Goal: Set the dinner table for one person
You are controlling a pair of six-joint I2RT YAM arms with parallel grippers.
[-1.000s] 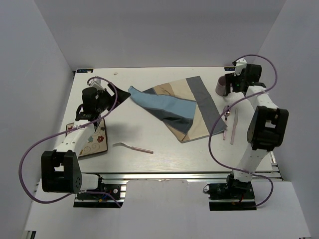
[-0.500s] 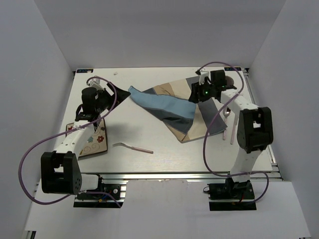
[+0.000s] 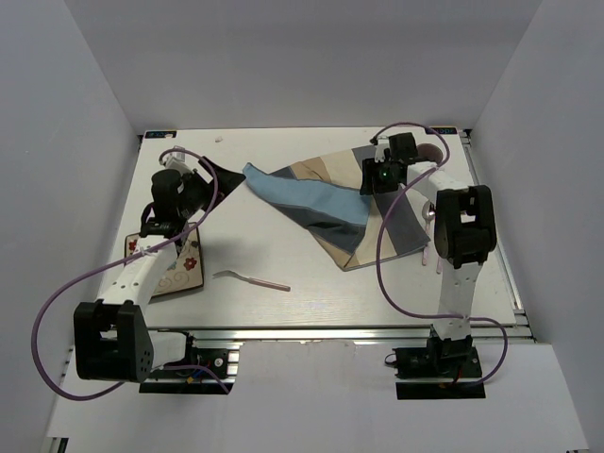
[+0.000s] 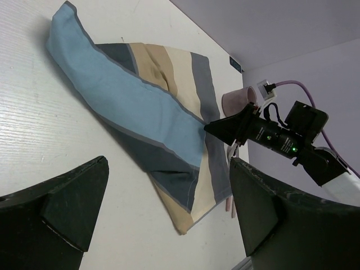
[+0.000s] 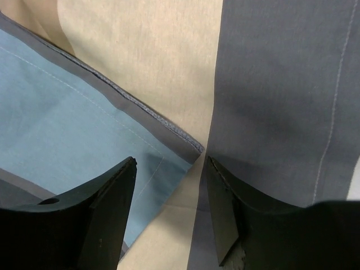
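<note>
Seen from above, the off-white surface (image 3: 283, 250) fills the middle of the view, with its metal rail along the near edge by the arm bases. A striped placemat (image 3: 326, 203) in blue, grey and beige lies rumpled right of centre, one blue flap folded across it. The left end effector (image 3: 219, 176) hangs at the far left, just beside the flap's pointed tip, its jaws spread wide and empty. The right end effector (image 3: 370, 179) is low over the placemat's right part, at the other corner of the blue flap. A floral plate (image 3: 179, 269) lies at the left edge under the left arm, and a pink fork (image 3: 251, 278) lies near it toward the middle. A mauve cup (image 3: 430, 154) stands at the far right, and a spoon (image 3: 430, 215) lies right of the placemat. From the left wrist, two dark fingers (image 4: 62, 208) stand far apart, with bare surface and the folded cloth beyond them. From the right wrist, the fingers (image 5: 101, 214) stand partly apart, with the blue flap's corner lying in the gap between them; nothing is pinched, and whether the tips touch the cloth cannot be told.
</note>
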